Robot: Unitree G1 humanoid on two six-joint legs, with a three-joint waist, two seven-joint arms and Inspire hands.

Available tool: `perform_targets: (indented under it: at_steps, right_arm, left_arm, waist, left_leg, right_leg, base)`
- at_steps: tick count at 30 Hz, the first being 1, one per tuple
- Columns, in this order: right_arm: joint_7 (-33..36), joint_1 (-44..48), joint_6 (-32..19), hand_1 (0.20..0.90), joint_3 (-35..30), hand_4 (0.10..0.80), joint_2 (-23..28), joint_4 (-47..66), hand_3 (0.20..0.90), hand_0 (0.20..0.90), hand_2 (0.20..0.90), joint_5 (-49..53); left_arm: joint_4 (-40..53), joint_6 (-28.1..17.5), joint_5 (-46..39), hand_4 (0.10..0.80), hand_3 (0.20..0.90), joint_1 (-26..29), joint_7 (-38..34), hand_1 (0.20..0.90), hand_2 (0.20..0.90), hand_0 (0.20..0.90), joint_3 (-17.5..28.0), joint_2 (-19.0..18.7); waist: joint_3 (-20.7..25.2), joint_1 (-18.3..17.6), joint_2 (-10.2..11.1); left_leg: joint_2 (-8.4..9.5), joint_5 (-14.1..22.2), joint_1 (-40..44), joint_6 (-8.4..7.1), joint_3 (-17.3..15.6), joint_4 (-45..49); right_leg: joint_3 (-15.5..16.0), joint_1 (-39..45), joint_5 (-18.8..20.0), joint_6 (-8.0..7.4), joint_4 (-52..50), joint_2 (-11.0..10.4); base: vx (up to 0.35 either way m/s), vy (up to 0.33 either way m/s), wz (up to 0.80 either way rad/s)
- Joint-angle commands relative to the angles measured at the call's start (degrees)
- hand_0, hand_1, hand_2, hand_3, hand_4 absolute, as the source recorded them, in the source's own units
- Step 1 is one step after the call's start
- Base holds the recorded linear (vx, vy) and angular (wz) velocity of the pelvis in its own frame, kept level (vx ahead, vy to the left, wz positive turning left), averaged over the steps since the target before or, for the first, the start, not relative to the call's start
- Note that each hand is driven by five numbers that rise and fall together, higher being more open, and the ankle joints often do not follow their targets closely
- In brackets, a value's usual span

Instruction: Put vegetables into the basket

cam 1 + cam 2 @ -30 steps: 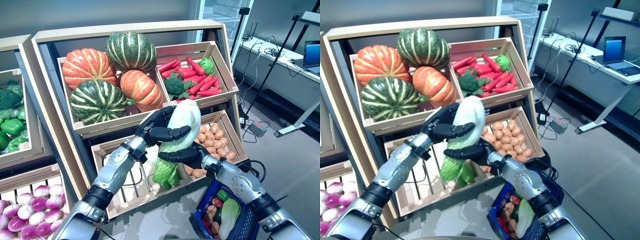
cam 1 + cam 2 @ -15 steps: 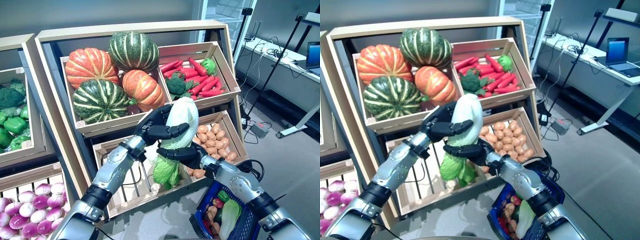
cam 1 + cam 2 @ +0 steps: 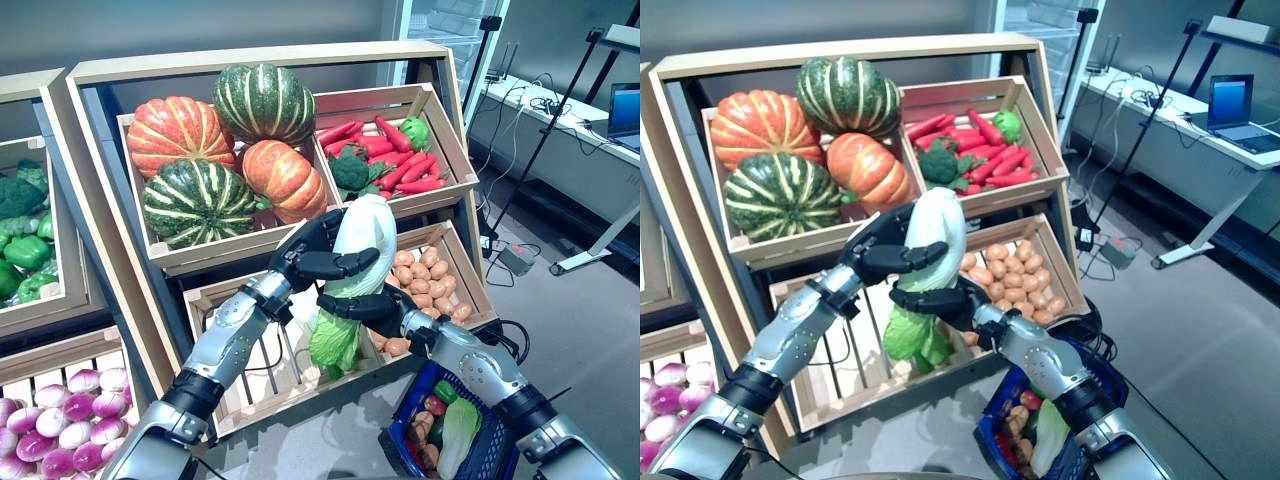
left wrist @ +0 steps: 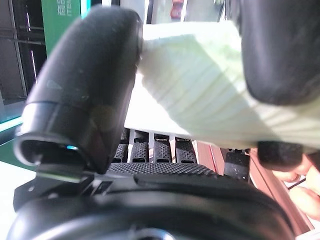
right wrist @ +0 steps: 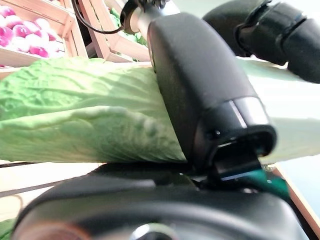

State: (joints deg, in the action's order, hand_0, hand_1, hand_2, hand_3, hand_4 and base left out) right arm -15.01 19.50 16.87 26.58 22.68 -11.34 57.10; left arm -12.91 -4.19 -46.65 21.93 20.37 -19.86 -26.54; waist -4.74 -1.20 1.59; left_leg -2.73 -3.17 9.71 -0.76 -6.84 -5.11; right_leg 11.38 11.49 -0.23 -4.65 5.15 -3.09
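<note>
Both hands are on the cabbage point(image 3: 360, 262): left hand point(image 3: 318, 255) wraps its pale top, right hand point(image 3: 362, 307) its middle. Its long axis stands near upright, and the basket point(image 3: 495, 455) waits below on the right hand's side.

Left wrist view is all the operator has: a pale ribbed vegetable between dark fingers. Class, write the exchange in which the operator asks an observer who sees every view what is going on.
Operator: What am I holding?
Observer: A napa cabbage, white end up and green leaves hanging down; your left hand is curled round its upper part.
Operator: Is the other hand on it too?
Observer: Yes, the right hand grips it just below yours, above the leafy end.
Operator: Where is the basket?
Observer: The blue basket sits low on the robot's right, under the right arm, already holding some vegetables.
Operator: What is behind the cabbage?
Observer: A crate of potatoes.
</note>
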Motion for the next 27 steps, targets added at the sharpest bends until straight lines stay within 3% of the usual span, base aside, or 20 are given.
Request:
perform_targets:
  at_steps: [1, 16, 27]
  right_arm:
    - [-1.3, 6.8, -7.0, 0.300, -6.2, 0.400, -6.4, -1.3, 0.300, 0.300, 0.300, 6.5]
    - [-0.8, -3.6, -9.2, 0.300, -14.4, 0.400, -3.5, -5.6, 0.300, 0.300, 0.300, 4.1]
    - [-1.6, -10.0, -10.8, 0.300, -22.0, 0.400, -0.9, -12.3, 0.300, 0.300, 0.300, 4.3]
  left_arm:
    - [3.2, -5.5, -6.1, 0.800, 0.900, 8.0, 4.1, 0.900, 0.900, 0.900, 0.7, 4.1]
    - [3.8, -9.6, -9.3, 0.800, 0.900, 3.6, 3.3, 0.900, 0.900, 0.900, 8.8, 3.2]
    - [3.0, -10.1, -9.1, 0.800, 0.900, 2.4, 3.0, 0.900, 0.900, 0.900, 13.5, 2.1]
  waist:
    - [3.2, -0.7, 0.2]
    - [2.5, -2.2, 0.3]
    - [1.9, -3.1, 0.1]
  left_leg:
    - [2.19, 9.2, 2.3, 2.19, -0.9, 0.1]
    - [1.74, 9.4, 3.1, 2.06, -2.4, 0.1]
    - [1.54, 9.6, 3.3, 1.83, -3.0, 0.1]
  right_leg:
    - [-1.6, 0.5, -3.4, 2.57, -0.2, 1.3]
    - [-2.9, 0.7, -3.3, 2.43, -0.2, 1.4]
    - [-3.1, 0.8, -3.3, 2.37, -0.2, 1.4]
  base:
    - [0.016, 0.008, -0.03]
    - [0.011, 0.000, -0.06]
    - [0.007, -0.021, -0.03]
